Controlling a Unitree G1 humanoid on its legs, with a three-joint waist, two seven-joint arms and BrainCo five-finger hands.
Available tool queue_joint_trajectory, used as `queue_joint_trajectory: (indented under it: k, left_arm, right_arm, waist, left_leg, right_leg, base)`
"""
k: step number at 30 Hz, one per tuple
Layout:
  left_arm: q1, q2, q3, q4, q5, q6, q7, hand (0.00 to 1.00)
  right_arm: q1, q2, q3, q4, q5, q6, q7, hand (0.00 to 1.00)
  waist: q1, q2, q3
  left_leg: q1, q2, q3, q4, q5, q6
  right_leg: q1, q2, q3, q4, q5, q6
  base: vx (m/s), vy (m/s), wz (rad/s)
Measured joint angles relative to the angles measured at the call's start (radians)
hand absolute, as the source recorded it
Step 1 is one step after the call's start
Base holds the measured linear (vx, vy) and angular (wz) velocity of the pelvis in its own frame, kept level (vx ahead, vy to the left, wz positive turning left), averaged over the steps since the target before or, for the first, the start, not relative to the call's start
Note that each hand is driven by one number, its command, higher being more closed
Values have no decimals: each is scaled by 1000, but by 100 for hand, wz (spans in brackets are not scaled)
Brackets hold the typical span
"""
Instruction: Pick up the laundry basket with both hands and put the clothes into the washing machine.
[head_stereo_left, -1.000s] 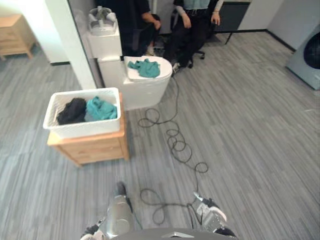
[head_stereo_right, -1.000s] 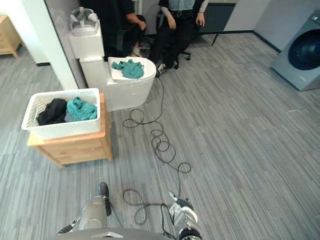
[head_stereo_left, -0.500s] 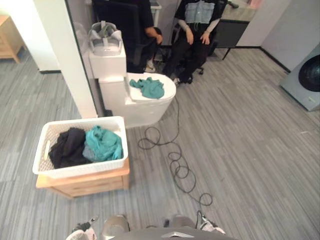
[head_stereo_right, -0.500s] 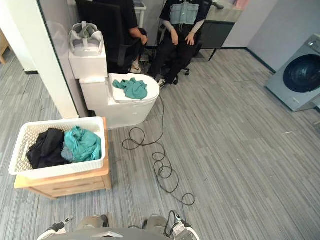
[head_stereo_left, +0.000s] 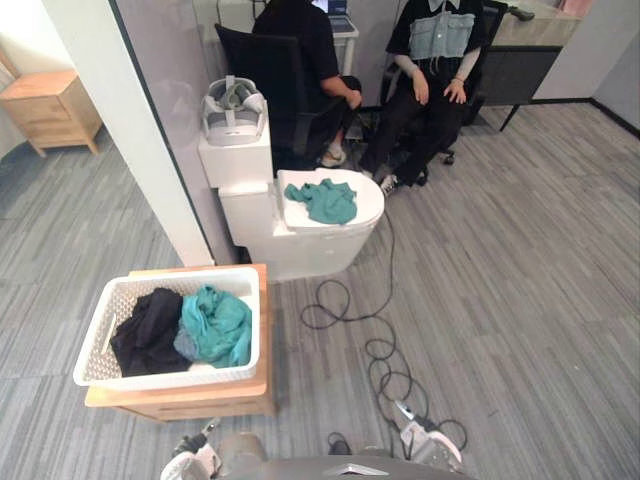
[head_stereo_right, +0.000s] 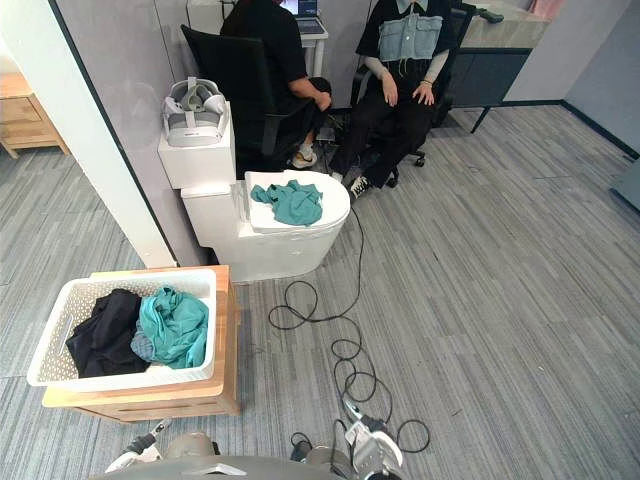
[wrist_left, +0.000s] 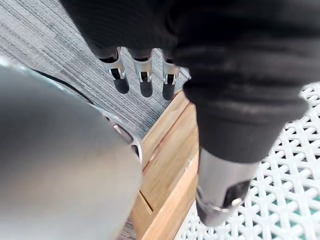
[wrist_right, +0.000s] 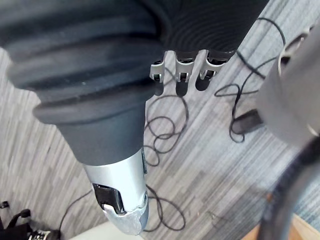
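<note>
A white lattice laundry basket (head_stereo_left: 95, 335) sits on a low wooden stand (head_stereo_left: 190, 398) at the lower left. It holds a black garment (head_stereo_left: 148, 332) and a teal garment (head_stereo_left: 218, 325). My left hand (head_stereo_left: 188, 464) hangs low just in front of the stand, apart from the basket. In the left wrist view its fingers (wrist_left: 145, 83) point straight down beside the stand (wrist_left: 167, 160) and the basket wall (wrist_left: 295, 200). My right hand (head_stereo_left: 428, 448) hangs over the floor to the right, its fingers (wrist_right: 181, 76) straight and holding nothing.
A white toilet (head_stereo_left: 310, 240) stands behind the basket with a teal cloth (head_stereo_left: 326, 200) on its lid and a headset (head_stereo_left: 235, 100) on its tank. Two people (head_stereo_left: 430, 70) sit on chairs behind it. A white pillar (head_stereo_left: 130, 130) rises at the left, with a wooden cabinet (head_stereo_left: 48, 103) beyond it.
The whole picture has shifted, so the camera has moved: the basket now lies nearer and the washing machine has left the right edge. Both arms are still at the bottom edge.
</note>
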Motion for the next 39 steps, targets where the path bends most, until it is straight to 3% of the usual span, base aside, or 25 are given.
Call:
queue_joint_trajectory:
  k: [2,4,6,7,8,9,11,12,13,15,19,22,25,32,37,39]
  left_arm:
    - [1,29,-11,30,-1,2,4,0]
    - [4,45,-28,39,-8,3,15,0]
    - [22,43,-57,49,-8,10,27,0]
    - [33,42,-84,65,-9,12,27,0]
    - [38,62,-115,68,-9,13,28,0]
    - [29,105,-153,68,-9,13,29,0]
    - [23,146,-193,68,-8,19,27,0]
    - [21,152,-206,68,-7,19,24,0]
    - [19,152,-222,68,-7,19,23,0]
    - [-5,162,-281,66,-7,19,24,0]
    - [-30,159,-309,58,-22,16,24,0]
    - [-7,166,-303,-24,-70,9,27,0]
    - [59,204,-299,-178,-89,3,11,0]
    - [141,320,-159,-253,-28,-10,-65,0]
    - [149,335,-73,-239,37,-10,-69,0]
    - [143,363,-29,-201,63,-9,-69,0]
  right_arm:
    - [-4,-20,-1,47,-7,2,1,0]
    - [8,-43,-6,77,-29,3,0,0]
    - [22,-82,-9,114,-35,10,0,0]
    - [24,-97,-9,137,-36,9,0,0]
    - [28,-87,-11,142,-36,11,0,0]
    - [30,-59,-20,159,-35,13,2,0]
    - [40,-38,-40,176,-36,14,3,0]
    - [43,-34,-40,175,-36,13,5,0]
    - [43,-34,-40,174,-36,14,7,0]
    - [29,-40,-25,164,-35,14,13,0]
    - [22,-41,60,71,-35,29,10,0]
    - [31,-47,149,-169,-35,33,-4,0]
    - [73,-57,207,-407,-37,29,6,0]
    - [217,-133,299,-734,-75,11,109,0]
    - [270,-184,357,-893,-74,-5,167,0]
    - [273,-241,384,-970,-69,-32,183,0]
  waist:
    - [-25,-11,-6]
    - [-36,-22,-10]
    - [-42,6,-22]
    - [-43,20,-32]
    - [-62,3,-32]
    - [-73,-38,-14]
    - [-71,-74,-25]
    - [-69,-79,-25]
    - [-69,-79,-25]
    - [-71,-74,-27]
    - [-75,-69,-30]
    - [-83,-58,-17]
    - [-78,-75,-11]
    - [-79,-82,-7]
    - [-80,-53,11]
    - [-81,-27,27]
  left_leg:
    - [4,47,-35,-90,16,10]
    - [5,42,-91,-156,56,11]
    - [41,19,-179,-282,235,-18]
    - [77,-7,-193,-325,156,-151]
    - [86,-35,-186,-351,110,-160]
    - [85,-86,-193,-356,111,-155]
    - [95,-119,-197,-357,108,-150]
    - [105,-140,-198,-361,108,-150]
    - [108,-152,-197,-366,108,-148]
    - [110,-190,-199,-409,134,-112]
    - [132,-196,-194,-540,222,-116]
    - [138,-183,-172,-625,280,-117]
    - [139,-173,-155,-646,293,-120]
    - [119,-176,-135,-654,298,-120]
    - [103,-176,-136,-653,298,-120]
    - [101,-174,-135,-653,297,-120]
  right_leg:
    - [-5,-60,2,12,-14,26]
    - [-19,-114,22,40,-24,57]
    - [-36,-142,51,68,-28,117]
    - [-40,-164,79,65,-22,154]
    - [-29,-182,94,46,-7,177]
    - [-5,-211,112,13,17,182]
    - [46,-213,82,-48,57,185]
    - [71,-222,57,-69,72,185]
    - [74,-232,44,-72,76,185]
    - [64,-267,37,-74,76,187]
    - [19,-269,38,-72,77,200]
    - [-18,-254,44,-74,85,196]
    - [-34,-239,62,-88,101,192]
    - [-45,-236,70,-147,144,202]
    - [-47,-232,67,-175,166,203]
    - [-48,-229,67,-181,168,202]
  base:
    - [63,341,13]
    - [81,454,18]
    - [85,466,-6]
    - [101,439,2]
    - [133,512,35]
    - [124,455,53]
    - [64,250,39]
    - [38,143,29]
    - [-15,129,24]
    - [-51,74,15]
    - [-88,-41,1]
    - [-92,-43,-8]
    - [-55,-19,-19]
    - [22,9,-7]
    - [8,0,0]
    - [0,0,0]
